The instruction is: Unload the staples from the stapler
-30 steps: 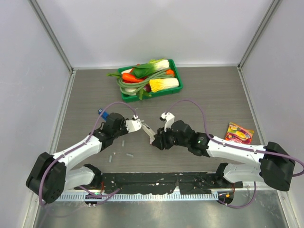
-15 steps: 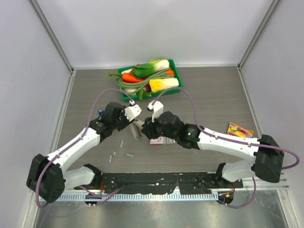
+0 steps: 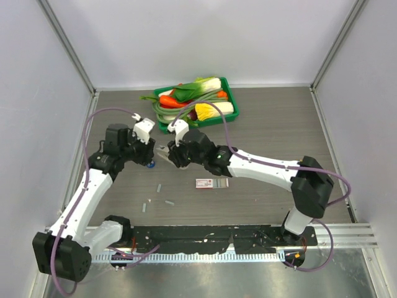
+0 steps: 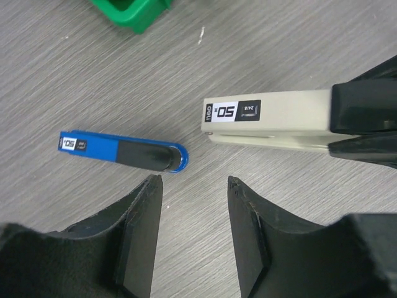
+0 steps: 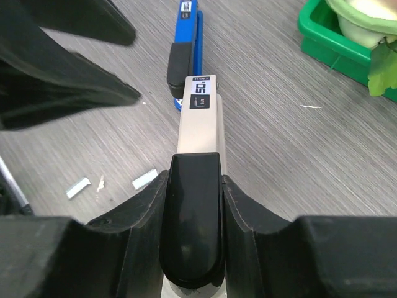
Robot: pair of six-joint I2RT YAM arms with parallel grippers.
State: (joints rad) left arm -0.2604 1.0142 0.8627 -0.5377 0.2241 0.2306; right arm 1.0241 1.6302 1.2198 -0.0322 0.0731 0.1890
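My right gripper point(image 5: 193, 180) is shut on the stapler point(image 5: 198, 118), gripping its black rear with the silver-white top pointing forward well above the table. In the top view the right gripper point(image 3: 170, 153) holds the stapler point(image 3: 160, 149) left of centre. My left gripper point(image 4: 193, 186) is open and empty, facing the tip of the stapler point(image 4: 267, 121) but apart from it; it also shows in the top view point(image 3: 147, 156). Loose staples point(image 5: 144, 179) lie on the table beside the stapler, and more staples point(image 3: 159, 187) lie nearer the front.
A blue stapler point(image 4: 124, 151) lies flat just beyond the left fingertips, also in the right wrist view point(image 5: 186, 43). A small pink-and-white box point(image 3: 212, 182) lies mid-table. A green tray point(image 3: 231, 93) of toy vegetables stands at the back.
The right gripper has moved left and toward the back, and the left gripper has risen. The right gripper has carried the stapler over to the blue stapler. The left gripper has drawn away from the stapler and now stands open.
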